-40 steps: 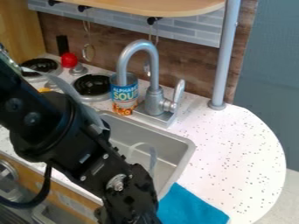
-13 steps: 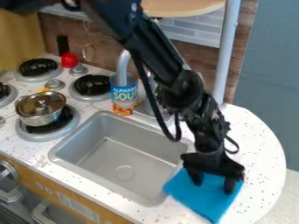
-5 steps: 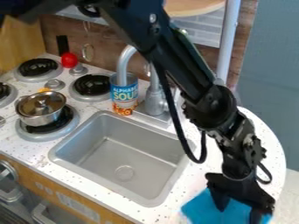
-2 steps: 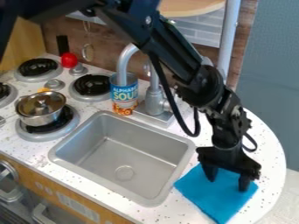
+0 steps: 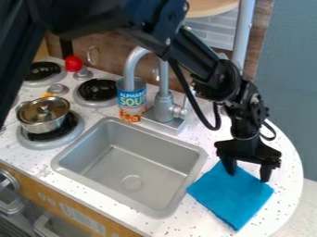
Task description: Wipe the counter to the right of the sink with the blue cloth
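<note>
open counter right of cloth (image 5: pixel 231 196), faucet (image 5: pixel 163 85) behind sink (image 5: pixel 130 167)

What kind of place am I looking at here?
It looks like a toy or mock-up kitchen: a small sink with a faucet is set in a speckled counter, beside stove burners, one holding a lidded metal pot.

We see a brown wood-look wall (image 5: pixel 114 48) with grey tile panelling (image 5: pixel 210 32) — beside it, a plain blue-grey wall (image 5: pixel 285 83). Below, we see pale flooring (image 5: pixel 303 203) past the rounded, speckled white counter (image 5: pixel 286 162).
</note>
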Controlling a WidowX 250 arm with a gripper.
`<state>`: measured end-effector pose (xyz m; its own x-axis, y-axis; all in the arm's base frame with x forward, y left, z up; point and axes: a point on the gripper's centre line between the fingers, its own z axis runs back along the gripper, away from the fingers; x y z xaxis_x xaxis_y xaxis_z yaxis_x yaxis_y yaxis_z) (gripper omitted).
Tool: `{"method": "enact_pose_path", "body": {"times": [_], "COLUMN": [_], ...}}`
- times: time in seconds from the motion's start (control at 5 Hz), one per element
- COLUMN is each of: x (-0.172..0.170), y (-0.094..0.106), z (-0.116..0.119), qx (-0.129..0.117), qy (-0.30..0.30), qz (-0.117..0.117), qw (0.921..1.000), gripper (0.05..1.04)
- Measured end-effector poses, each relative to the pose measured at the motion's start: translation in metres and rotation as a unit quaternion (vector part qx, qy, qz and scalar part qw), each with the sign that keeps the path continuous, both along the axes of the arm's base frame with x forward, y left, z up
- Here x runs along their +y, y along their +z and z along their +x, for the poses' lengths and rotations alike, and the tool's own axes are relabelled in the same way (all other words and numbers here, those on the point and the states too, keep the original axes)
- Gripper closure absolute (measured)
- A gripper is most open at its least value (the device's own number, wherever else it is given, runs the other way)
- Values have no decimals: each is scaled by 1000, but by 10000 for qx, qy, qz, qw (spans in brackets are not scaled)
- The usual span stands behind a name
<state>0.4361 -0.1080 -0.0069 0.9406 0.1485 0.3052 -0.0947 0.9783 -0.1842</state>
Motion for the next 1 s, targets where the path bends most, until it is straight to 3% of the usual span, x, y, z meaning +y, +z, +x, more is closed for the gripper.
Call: {"method": "enact_pose_path", "body": {"times": [0.2, 0.4, 0.8, 1.0], "x": [1, 3, -5, -3], "y": [-3, -9, 56, 86], "z": [0, -16, -52, -74], "qx": [53, 191, -256, -165], "qy": [35, 12, -89, -152], "qz": [26, 28, -377, -484], "qw": [10000, 9998, 9989, 9986], "gripper": [82, 82, 82, 82]}}
